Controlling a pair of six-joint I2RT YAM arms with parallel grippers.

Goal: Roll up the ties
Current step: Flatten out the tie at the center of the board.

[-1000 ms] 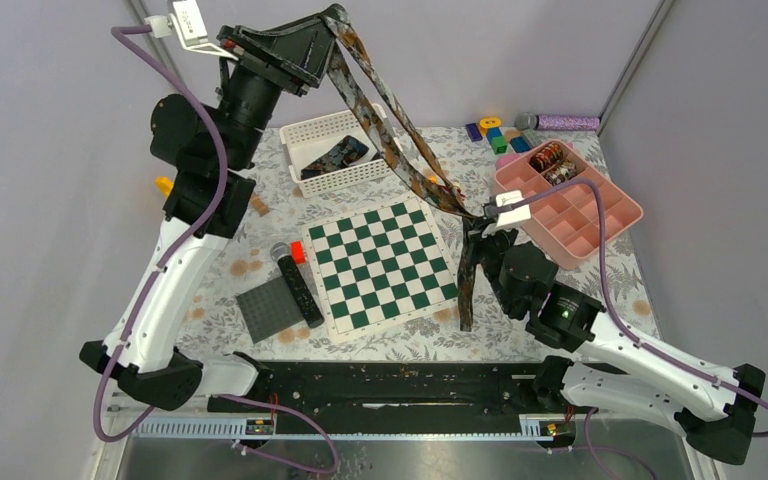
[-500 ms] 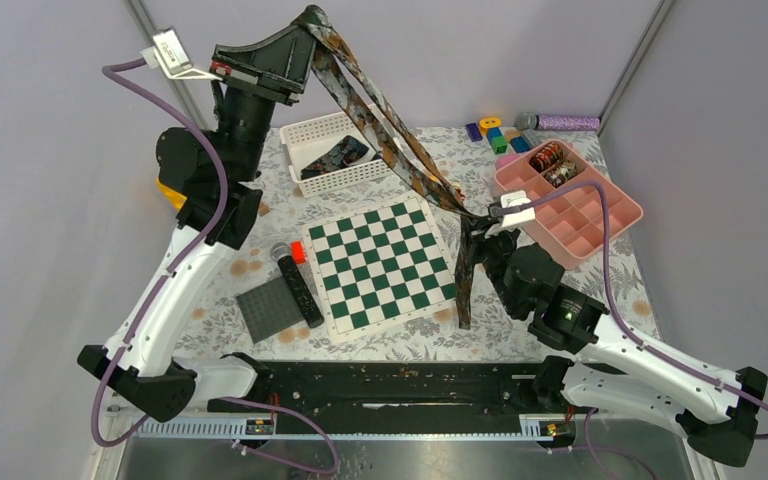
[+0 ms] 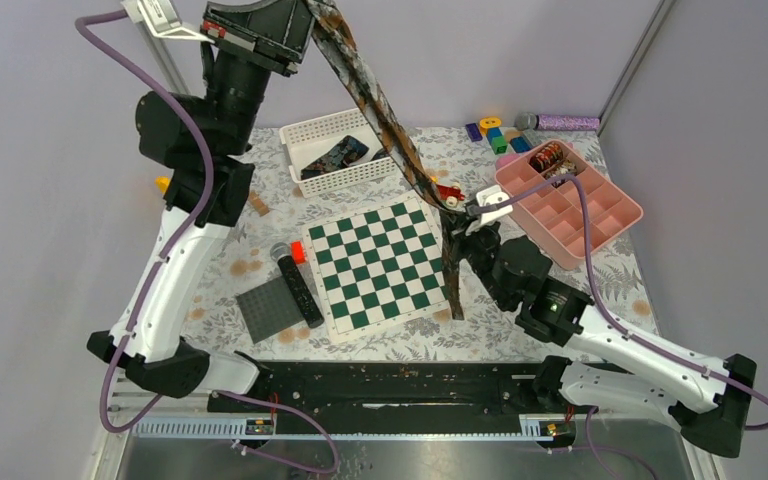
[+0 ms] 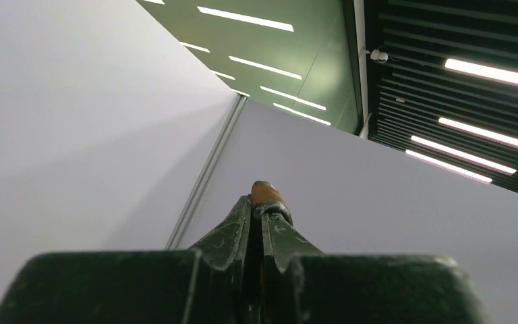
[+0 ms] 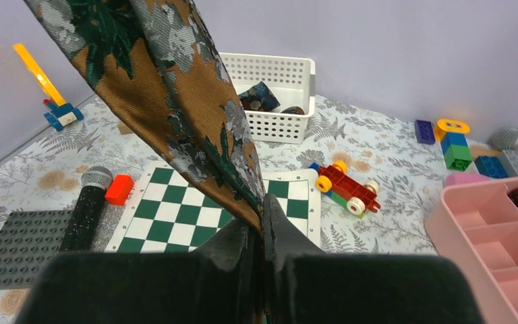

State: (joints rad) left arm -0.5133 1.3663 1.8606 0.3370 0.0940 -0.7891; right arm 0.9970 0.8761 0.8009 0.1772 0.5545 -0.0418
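Your left gripper (image 3: pixel 307 12) is high above the far left part of the table (image 3: pixel 400 340), its jaws closed tight on the upper end of the brown patterned tie (image 3: pixel 380 110). Your right gripper (image 3: pixel 455 215) is closed on the same tie lower down, above the right edge of the chessboard (image 3: pixel 380 265); the tie is stretched between them and its tail hangs to the board. A dark tie (image 3: pixel 338 153) lies in the white basket (image 3: pixel 350 177) near the far edge, coiled ties (image 3: pixel 550 158) in the pink tray (image 3: pixel 600 215)
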